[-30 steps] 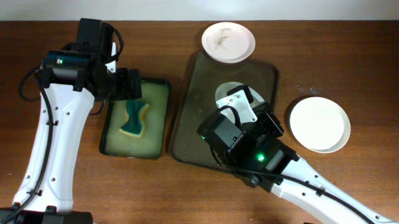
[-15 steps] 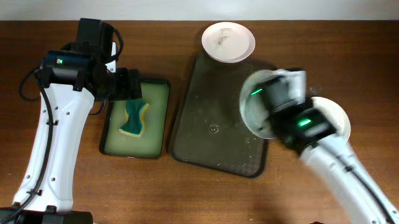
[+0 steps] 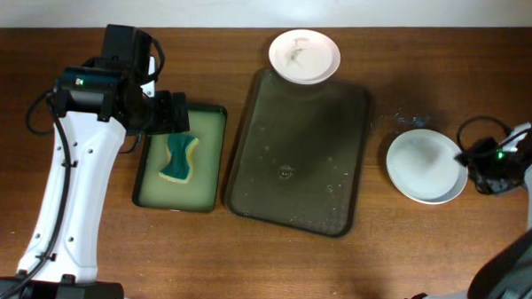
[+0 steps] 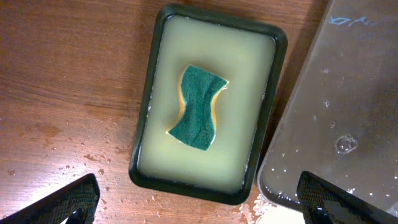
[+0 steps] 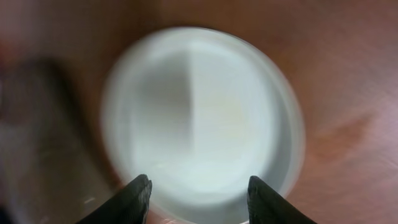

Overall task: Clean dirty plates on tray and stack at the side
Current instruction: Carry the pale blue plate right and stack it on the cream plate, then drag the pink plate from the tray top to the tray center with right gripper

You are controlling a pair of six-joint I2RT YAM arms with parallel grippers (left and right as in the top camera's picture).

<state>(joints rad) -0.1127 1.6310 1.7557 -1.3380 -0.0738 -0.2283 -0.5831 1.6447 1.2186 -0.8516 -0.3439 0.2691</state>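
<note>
Wooden table underneath. Right gripper, jaws spread, hangs over a clean plate lying right of the wet tray. Left gripper, jaws spread too, hovers above a sponge. A smeared plate touches the tray's far rim.

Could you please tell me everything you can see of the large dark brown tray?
The dark brown tray is a large rectangle with rounded corners and a low raised rim. It is smooth and glossy, perhaps plastic. It lies flat on the wooden table, between the small pale-green tray and a white plate. No plate lies inside it, and water droplets and one small bead dot its wet surface. A smeared plate overlaps its far rim.
</note>
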